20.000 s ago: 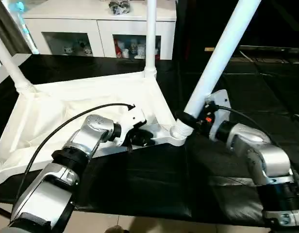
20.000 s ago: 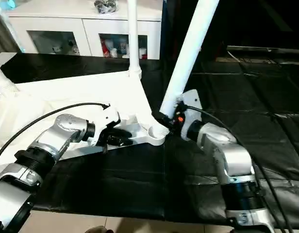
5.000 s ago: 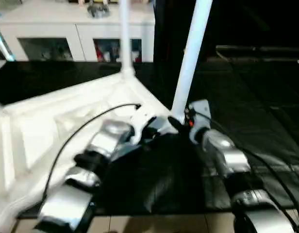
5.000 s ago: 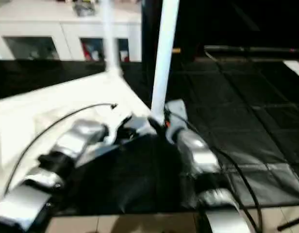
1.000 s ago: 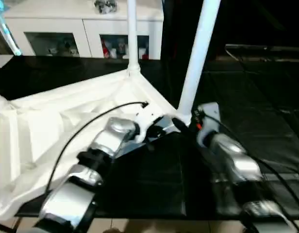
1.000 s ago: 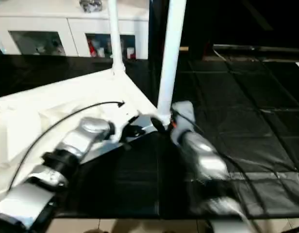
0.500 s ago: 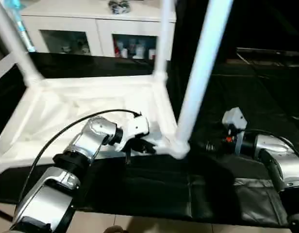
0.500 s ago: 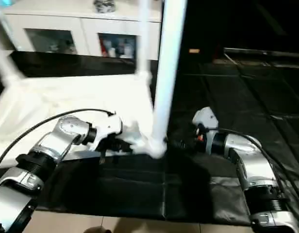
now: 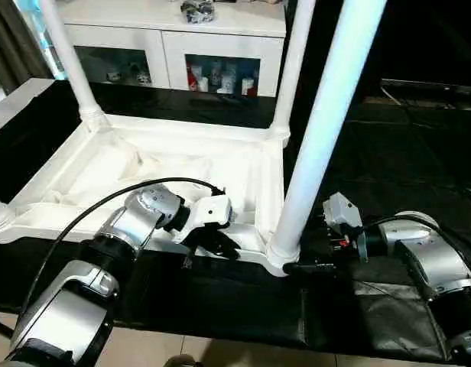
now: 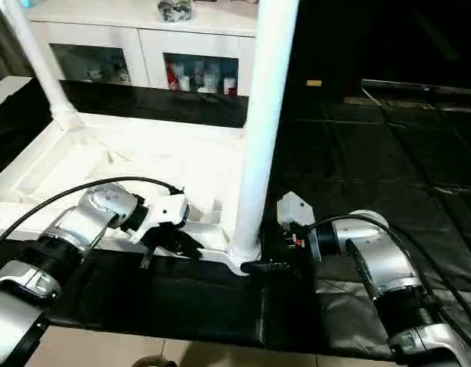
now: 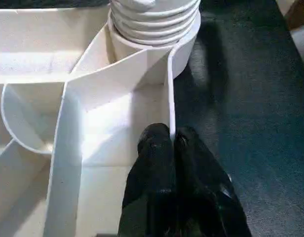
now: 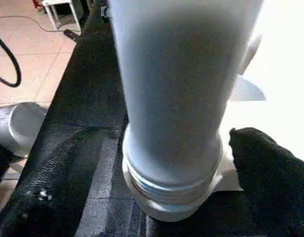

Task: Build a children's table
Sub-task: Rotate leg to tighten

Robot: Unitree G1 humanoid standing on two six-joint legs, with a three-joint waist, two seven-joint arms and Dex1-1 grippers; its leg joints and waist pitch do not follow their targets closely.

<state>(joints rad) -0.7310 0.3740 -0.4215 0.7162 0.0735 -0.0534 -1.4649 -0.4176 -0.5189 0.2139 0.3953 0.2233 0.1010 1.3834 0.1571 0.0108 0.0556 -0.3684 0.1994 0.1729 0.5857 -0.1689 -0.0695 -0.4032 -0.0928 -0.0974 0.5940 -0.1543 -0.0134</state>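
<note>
The tabletop (image 9: 174, 164) rim is pinched by the left gripper (image 11: 171, 143) for steadiness — the right gripper (image 12: 181, 197), jaws wide, straddles the near leg (image 9: 319, 138).

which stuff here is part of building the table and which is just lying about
Part of the job:
- tabletop, upside down
- near leg
- far legs
- left gripper, fingers shut on the tabletop rim
- right gripper, open around the near leg

Lying about:
- cabinet
- black mat

Leg (image 12: 176, 98): I see it upright, threaded base seated in the socket (image 12: 167, 210).
Right gripper (image 12: 162, 197): my fingers (image 12: 270, 173) stand wide either side of the leg.
Mat (image 12: 88, 113): black, beneath.
</note>
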